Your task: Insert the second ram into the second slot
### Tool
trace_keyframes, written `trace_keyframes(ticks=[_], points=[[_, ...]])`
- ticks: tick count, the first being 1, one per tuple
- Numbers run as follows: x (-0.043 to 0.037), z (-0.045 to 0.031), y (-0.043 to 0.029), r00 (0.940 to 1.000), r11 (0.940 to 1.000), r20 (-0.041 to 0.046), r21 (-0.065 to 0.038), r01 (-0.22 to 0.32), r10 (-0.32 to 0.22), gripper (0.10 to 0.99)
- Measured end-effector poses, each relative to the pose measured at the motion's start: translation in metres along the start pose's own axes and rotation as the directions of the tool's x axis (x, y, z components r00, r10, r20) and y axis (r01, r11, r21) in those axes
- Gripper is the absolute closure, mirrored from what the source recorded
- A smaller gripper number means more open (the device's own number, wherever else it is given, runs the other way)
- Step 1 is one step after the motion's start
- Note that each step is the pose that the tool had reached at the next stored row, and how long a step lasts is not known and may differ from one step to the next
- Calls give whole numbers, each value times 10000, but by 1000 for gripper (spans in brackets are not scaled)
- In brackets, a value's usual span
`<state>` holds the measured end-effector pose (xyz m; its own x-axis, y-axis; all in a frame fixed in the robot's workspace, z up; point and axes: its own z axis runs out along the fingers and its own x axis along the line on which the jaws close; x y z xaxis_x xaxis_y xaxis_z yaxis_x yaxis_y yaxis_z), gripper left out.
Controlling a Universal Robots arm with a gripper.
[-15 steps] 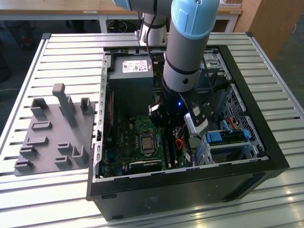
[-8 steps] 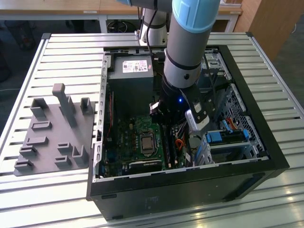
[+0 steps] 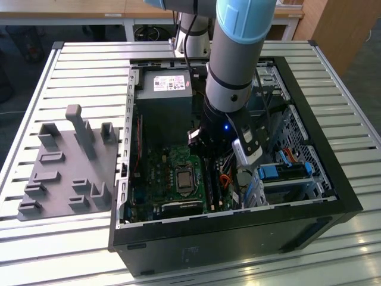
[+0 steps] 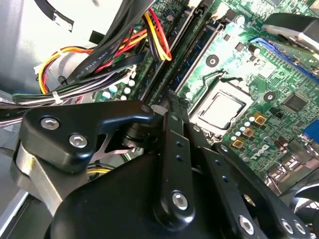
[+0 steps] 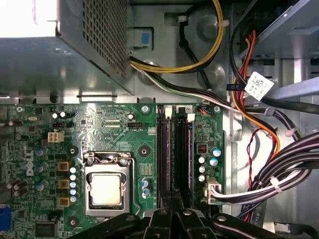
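First wrist view: black gripper [image 5: 172, 209] low over green motherboard [image 5: 114, 129], finger tips together at near end of parallel black memory slots [image 5: 173, 149]. Long thin memory stick [image 5: 183, 154] seated edge-on in slot beside empty ones. Square silver processor socket [image 5: 106, 189] nearby. Exterior view: arm reaches into open black computer case [image 3: 333, 179].

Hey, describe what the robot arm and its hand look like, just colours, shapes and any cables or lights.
In the exterior view the arm is a thick grey cylinder with a light-blue joint cap at the top and a dark collar lower down. A black cable runs beside it, and a small blue light glows near the wrist. The hand is matte black, built of flat linkage bars joined by silver screws, narrowing toward the tips.
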<state>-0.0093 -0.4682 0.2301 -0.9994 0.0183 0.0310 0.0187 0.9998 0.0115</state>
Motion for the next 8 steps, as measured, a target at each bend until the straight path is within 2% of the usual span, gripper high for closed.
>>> trace_keyframes(ticks=[8], points=[[-4,45,0,10000,10000,0,1,0,0,965]])
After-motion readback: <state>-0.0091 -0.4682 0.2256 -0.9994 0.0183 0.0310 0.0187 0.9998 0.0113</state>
